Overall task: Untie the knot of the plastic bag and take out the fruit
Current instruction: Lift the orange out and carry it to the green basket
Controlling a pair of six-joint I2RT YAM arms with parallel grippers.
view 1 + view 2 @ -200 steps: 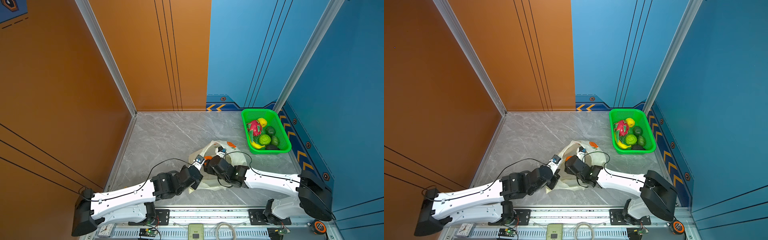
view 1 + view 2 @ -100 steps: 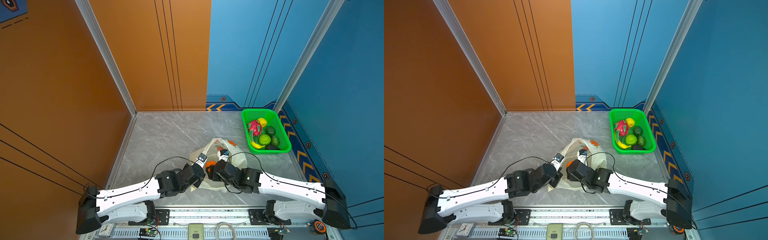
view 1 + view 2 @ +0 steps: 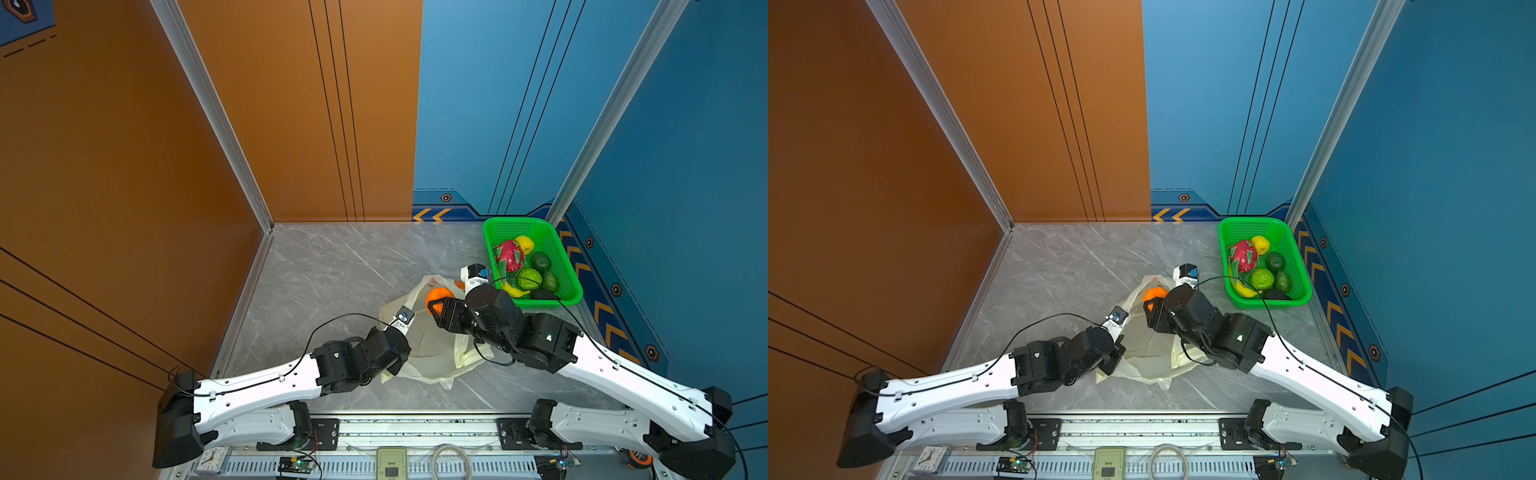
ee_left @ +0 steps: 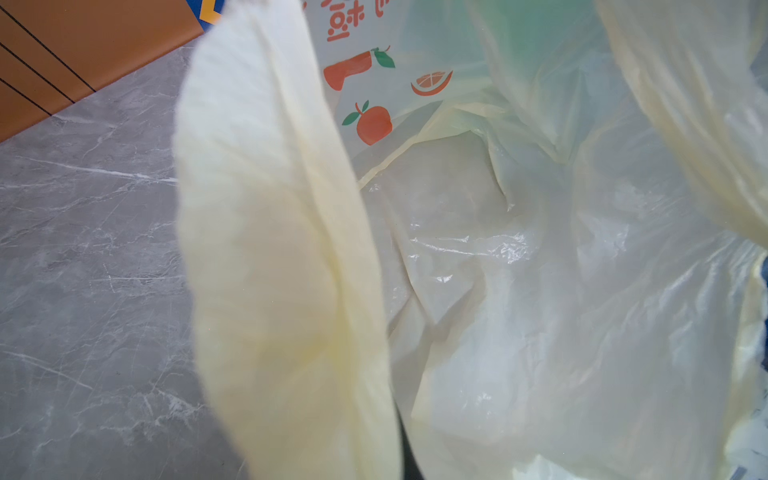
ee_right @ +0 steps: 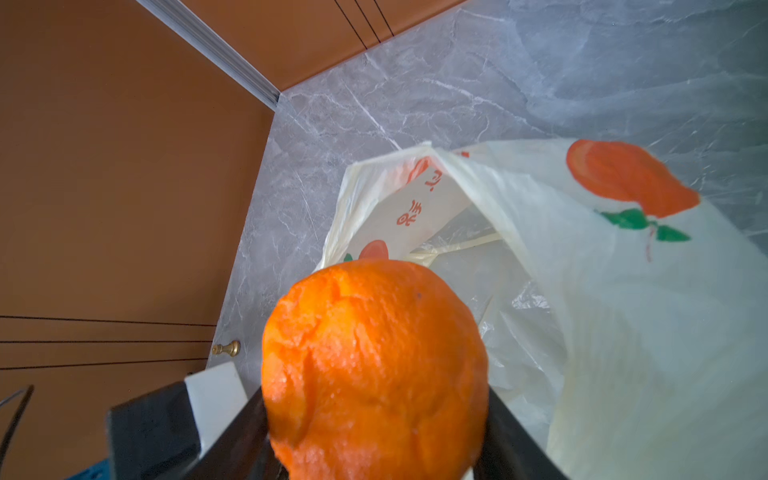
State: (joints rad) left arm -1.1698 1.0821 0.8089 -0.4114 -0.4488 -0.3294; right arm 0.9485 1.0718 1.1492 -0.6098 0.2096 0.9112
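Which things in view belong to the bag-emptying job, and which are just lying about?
Job: plastic bag; orange, gripped by the right hand; left hand, shut on the bag's edge; green basket holding dragon fruit, lemon, avocado, bumpy green fruit, banana.

Lying about: small clock, coiled cable and grey-green device on the front rail; brass knob.

Left arm (image 3: 257, 386) and right arm (image 3: 623, 374): white link shells, black joint housings (small screws visible), thin black cables (image 3: 353, 314) looping outside; right tool (image 5: 374, 395) black-fingered.
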